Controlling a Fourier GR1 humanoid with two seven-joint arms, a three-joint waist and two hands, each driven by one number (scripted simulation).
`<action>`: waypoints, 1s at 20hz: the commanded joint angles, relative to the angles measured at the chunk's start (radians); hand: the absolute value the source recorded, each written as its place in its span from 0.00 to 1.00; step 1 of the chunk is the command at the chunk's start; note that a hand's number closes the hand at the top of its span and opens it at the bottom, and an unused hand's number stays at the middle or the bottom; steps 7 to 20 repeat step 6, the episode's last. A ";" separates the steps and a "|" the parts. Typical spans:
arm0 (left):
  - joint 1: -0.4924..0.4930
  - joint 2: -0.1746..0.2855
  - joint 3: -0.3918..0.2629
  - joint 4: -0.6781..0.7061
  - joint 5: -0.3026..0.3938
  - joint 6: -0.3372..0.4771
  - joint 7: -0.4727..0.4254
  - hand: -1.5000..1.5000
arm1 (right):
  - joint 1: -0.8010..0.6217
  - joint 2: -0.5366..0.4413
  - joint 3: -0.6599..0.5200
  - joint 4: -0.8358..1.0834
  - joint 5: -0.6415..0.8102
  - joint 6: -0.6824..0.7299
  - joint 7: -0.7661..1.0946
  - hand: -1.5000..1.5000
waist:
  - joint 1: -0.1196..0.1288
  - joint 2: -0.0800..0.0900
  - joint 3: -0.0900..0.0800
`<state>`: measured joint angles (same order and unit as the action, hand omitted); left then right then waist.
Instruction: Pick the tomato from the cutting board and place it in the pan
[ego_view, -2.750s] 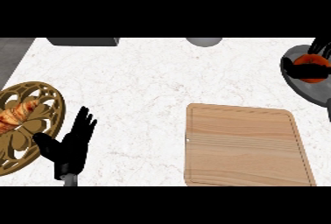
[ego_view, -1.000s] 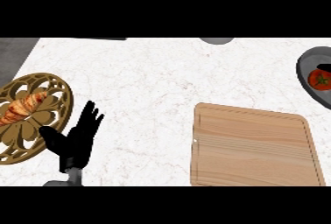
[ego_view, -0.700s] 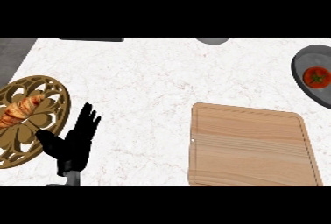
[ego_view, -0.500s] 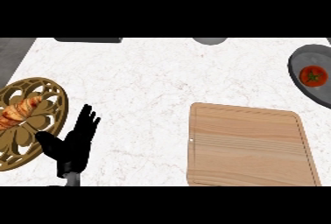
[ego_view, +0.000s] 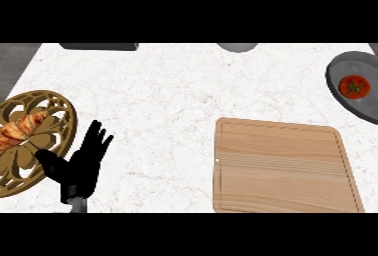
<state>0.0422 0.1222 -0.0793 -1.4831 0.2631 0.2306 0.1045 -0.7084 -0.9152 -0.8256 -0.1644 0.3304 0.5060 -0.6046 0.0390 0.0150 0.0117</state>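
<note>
Left hand (ego_view: 77, 165), lower left of frame: fingers straight and spread, pointing up, holding nothing, held above the counter (ego_view: 162, 100). Right hand shows nowhere. Just left of the left hand, a plate (ego_view: 59, 125) carries a croissant (ego_view: 22, 131). Board (ego_view: 284, 172), lower right, bears nothing. Tomato (ego_view: 354, 86) sits in the pan (ego_view: 367, 106) at the upper right edge, well apart from the board. We judge the placing done; we see nothing left but rest.

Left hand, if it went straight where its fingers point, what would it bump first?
The left hand would cross bare counter, probably reaching the dark grey object at the far edge first.
</note>
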 joint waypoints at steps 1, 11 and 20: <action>0.005 -0.009 -0.016 0.031 -0.017 0.006 0.015 0.50 | 0.036 0.042 -0.007 -0.007 -0.016 -0.012 -0.063 0.00 | 0.002 0.005 -0.005; -0.002 -0.023 -0.009 0.008 -0.016 0.032 0.050 0.50 | 0.074 -0.004 -0.005 -0.014 -0.036 0.023 -0.032 0.00 | -0.010 -0.003 -0.007; -0.002 -0.023 -0.009 0.008 -0.016 0.032 0.050 0.50 | 0.074 -0.004 -0.005 -0.014 -0.036 0.023 -0.032 0.00 | -0.010 -0.003 -0.007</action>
